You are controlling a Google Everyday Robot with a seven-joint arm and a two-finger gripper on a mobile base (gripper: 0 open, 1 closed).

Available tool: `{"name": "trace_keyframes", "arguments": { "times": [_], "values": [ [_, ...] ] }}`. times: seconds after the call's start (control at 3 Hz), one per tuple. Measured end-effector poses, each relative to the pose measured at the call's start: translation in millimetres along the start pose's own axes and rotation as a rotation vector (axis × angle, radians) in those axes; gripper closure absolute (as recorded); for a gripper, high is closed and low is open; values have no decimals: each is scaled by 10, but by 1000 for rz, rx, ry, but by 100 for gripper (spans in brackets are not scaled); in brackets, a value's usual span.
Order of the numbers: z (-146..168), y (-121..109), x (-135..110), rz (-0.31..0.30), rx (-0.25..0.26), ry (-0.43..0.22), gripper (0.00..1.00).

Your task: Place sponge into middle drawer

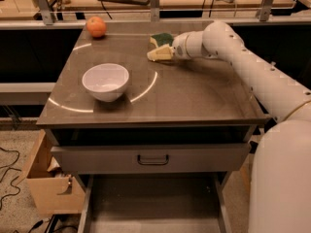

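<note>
The sponge (162, 38), a small block with a dark green top and a pale yellow edge, lies on the back middle of the cabinet top (194, 96). My gripper (159, 54) reaches in from the right and sits low over the top, right in front of the sponge and touching or almost touching it. The drawer with the dark handle (152, 159) sits below the top and looks pushed in. Under it, the middle drawer (153, 205) is pulled out and shows a bare floor.
A white bowl (106, 81) stands on the left half of the top. An orange fruit (96, 26) sits at the back left corner. A cardboard box (46, 183) stands on the floor at the left. My white arm (252, 72) spans the right side.
</note>
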State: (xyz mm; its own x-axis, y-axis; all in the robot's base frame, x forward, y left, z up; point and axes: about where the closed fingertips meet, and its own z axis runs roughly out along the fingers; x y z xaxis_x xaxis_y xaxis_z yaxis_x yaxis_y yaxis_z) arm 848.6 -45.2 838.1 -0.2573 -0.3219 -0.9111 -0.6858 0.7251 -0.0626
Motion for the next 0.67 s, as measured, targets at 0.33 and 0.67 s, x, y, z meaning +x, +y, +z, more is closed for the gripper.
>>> {"name": "trace_keyframes", "arguments": {
  "times": [0.33, 0.67],
  "values": [
    [142, -1, 45, 22, -16, 1, 46],
    [131, -2, 17, 22, -16, 1, 69]
  ]
}}
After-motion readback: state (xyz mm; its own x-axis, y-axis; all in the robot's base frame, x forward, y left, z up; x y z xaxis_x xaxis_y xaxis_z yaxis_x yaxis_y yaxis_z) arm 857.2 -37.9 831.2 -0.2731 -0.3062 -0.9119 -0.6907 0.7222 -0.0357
